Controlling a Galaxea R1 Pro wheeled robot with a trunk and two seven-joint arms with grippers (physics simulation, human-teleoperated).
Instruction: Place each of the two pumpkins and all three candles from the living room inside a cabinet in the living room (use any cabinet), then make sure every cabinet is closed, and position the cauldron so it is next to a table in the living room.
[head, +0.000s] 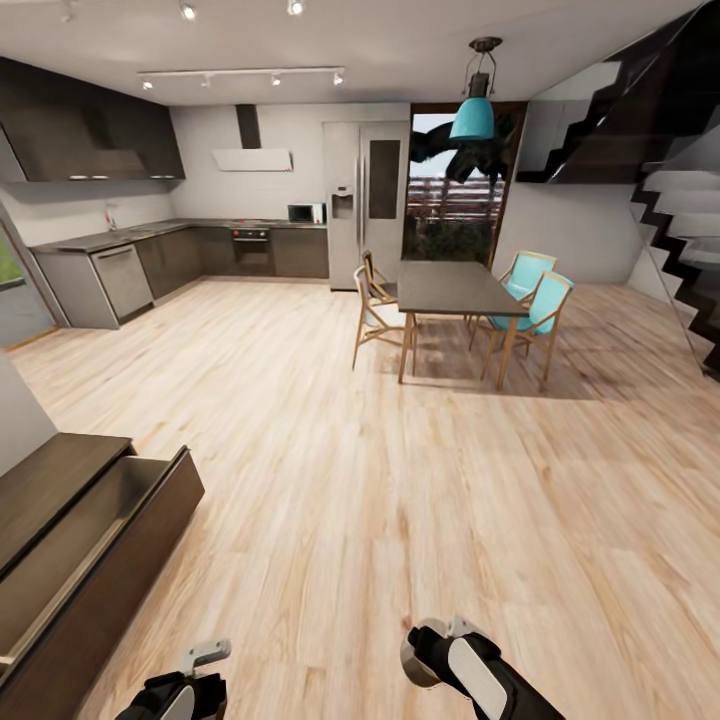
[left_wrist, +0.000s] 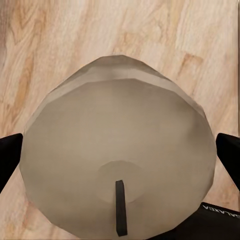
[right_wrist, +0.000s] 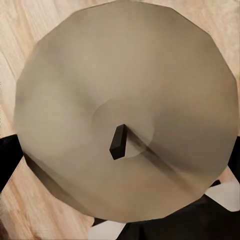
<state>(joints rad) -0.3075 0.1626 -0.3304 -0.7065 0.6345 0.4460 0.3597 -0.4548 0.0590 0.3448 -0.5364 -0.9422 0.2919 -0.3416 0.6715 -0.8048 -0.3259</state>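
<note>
Carrying a candle (left_wrist: 117, 160) in the left gripper (left_wrist: 120, 165) and another candle (right_wrist: 125, 115) in the right gripper (right_wrist: 122, 145), with the open cabinet (head: 95, 540) at near left, closer to the left arm.

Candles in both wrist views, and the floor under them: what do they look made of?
Left candle and right candle: matte tan, wax-like, faceted sides, dark wick; being renders, the material is a guess. Floor: light wood planks with visible grain, slight sheen.
</note>
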